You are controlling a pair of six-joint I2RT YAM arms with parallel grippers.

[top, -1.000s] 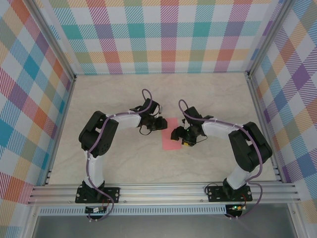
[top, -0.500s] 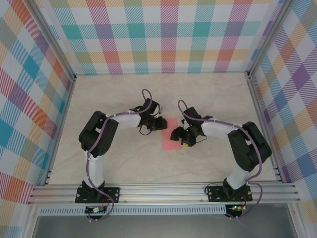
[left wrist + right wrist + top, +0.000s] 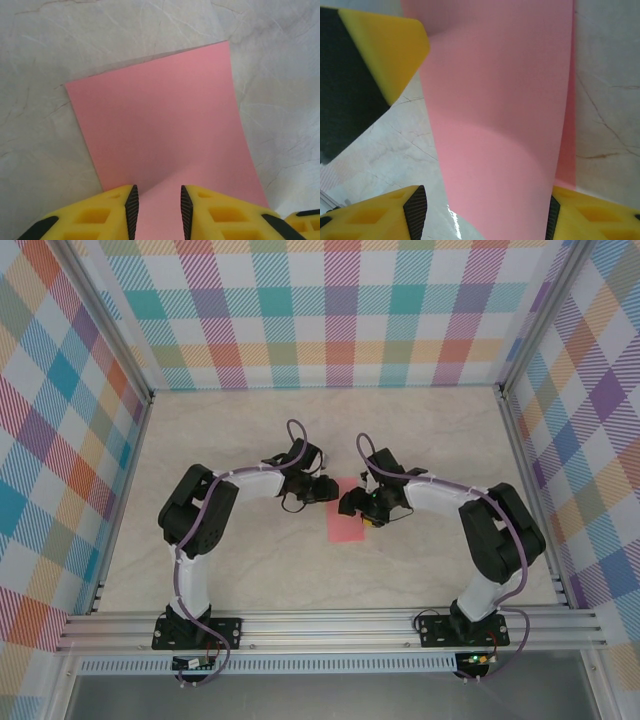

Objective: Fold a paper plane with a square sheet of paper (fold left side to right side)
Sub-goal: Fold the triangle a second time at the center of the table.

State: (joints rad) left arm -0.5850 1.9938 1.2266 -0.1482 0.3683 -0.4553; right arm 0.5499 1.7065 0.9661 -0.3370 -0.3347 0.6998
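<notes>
The table (image 3: 250,570) carries one thing of ours, the paper (image 3: 165,120). It lies between the two claws as a narrow pink strip, half the width of a square, so we judge the left-to-right fold already laid over but not yet set.

Ahead of the left claw (image 3: 156,195) the paper runs out flat on the table, its far corners matched closely, with a thin sliver of the lower layer showing past the far edge. The near end of the strip passes under this claw. Its jaws are released to a narrow gap with pink showing through it, and we cannot tell whether the pads touch the sheet.

The right claw (image 3: 484,212) is released wide and straddles the strip. Between its fingers (image 3: 380,220) the upper layer bows up off the table, while the lower layer lies flat and slips beneath the finger on one side. A finger of the left claw shows just beyond, to the side of the strip.

We take the step in hand to be creasing this first fold. The next move, as we see it, calls for pressing that bowed layer down and running along the folded edge, with the other claw pinning the free edges so they do not slide out of line.
</notes>
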